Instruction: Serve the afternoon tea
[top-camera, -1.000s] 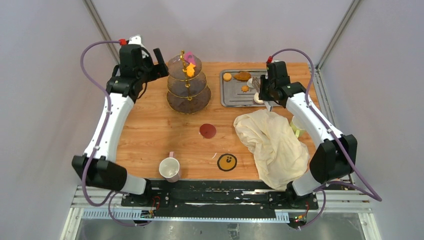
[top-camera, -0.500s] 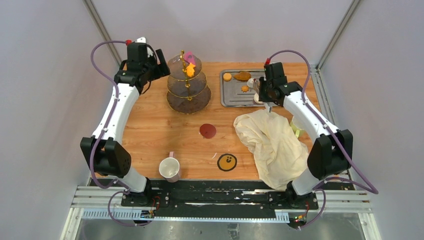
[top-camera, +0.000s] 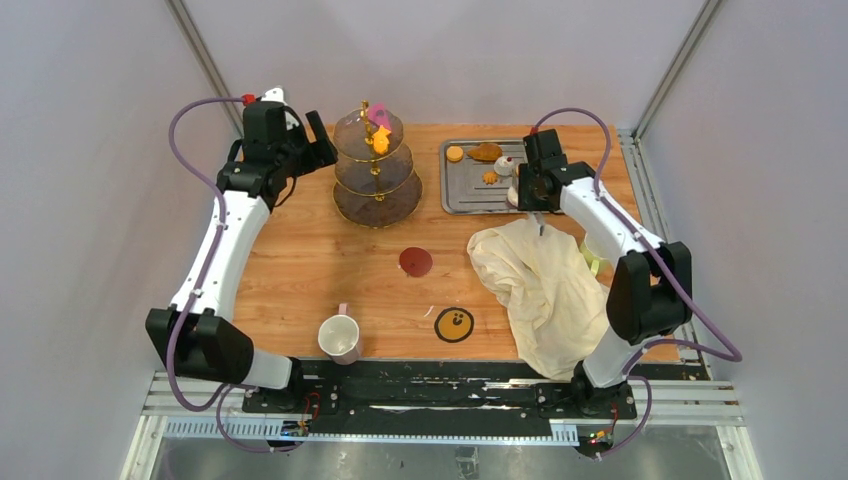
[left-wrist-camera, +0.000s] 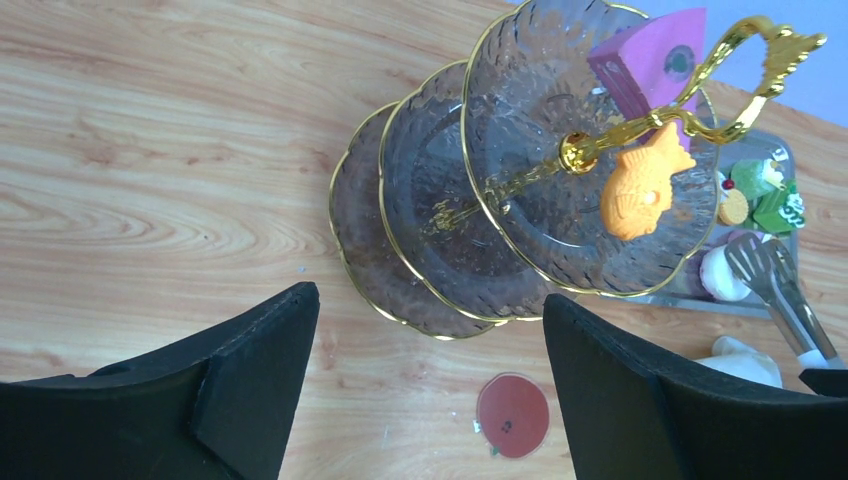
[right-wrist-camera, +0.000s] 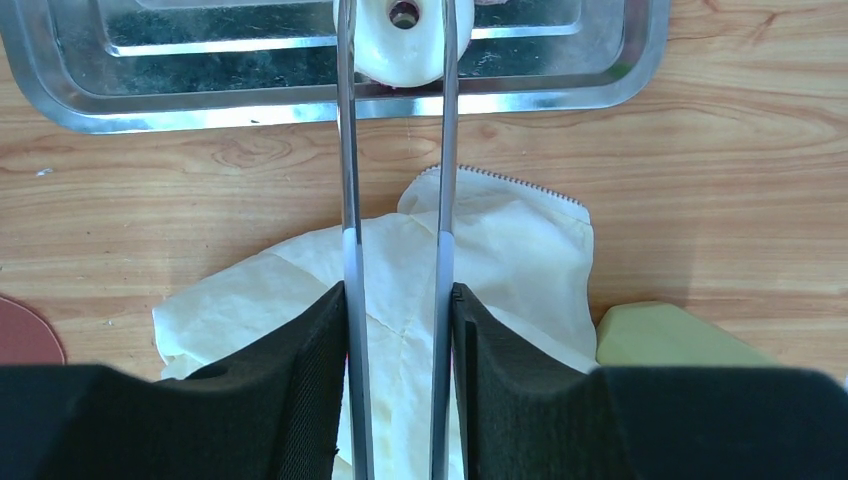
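Observation:
The three-tier smoky glass stand (top-camera: 376, 170) with a gold stem stands at the back left. Its top tier holds an orange fish-shaped cake (left-wrist-camera: 640, 190) and a pink cake (left-wrist-camera: 650, 60). My left gripper (top-camera: 318, 135) is open and empty, raised just left of the stand (left-wrist-camera: 450, 250). My right gripper (right-wrist-camera: 397, 300) is shut on steel tongs (right-wrist-camera: 348, 200). The tongs' tips sit either side of the white donut (right-wrist-camera: 403, 45) in the steel tray (right-wrist-camera: 300, 100). Orange macarons (top-camera: 455, 153) and small cakes lie in the tray (top-camera: 470, 195). One pale mug (top-camera: 339, 336) stands front left.
The large cream cloth (top-camera: 545, 285) lies crumpled at the right, partly under my right wrist. A second pale mug (top-camera: 594, 258) shows at its right edge. A red coaster (top-camera: 415, 262) and a black-and-yellow coaster (top-camera: 454, 324) lie mid-table.
The left arm rose and came back down, its gripper still beside the stand. The right arm's elbow swung inward while the tongs stayed at the tray's near right corner.

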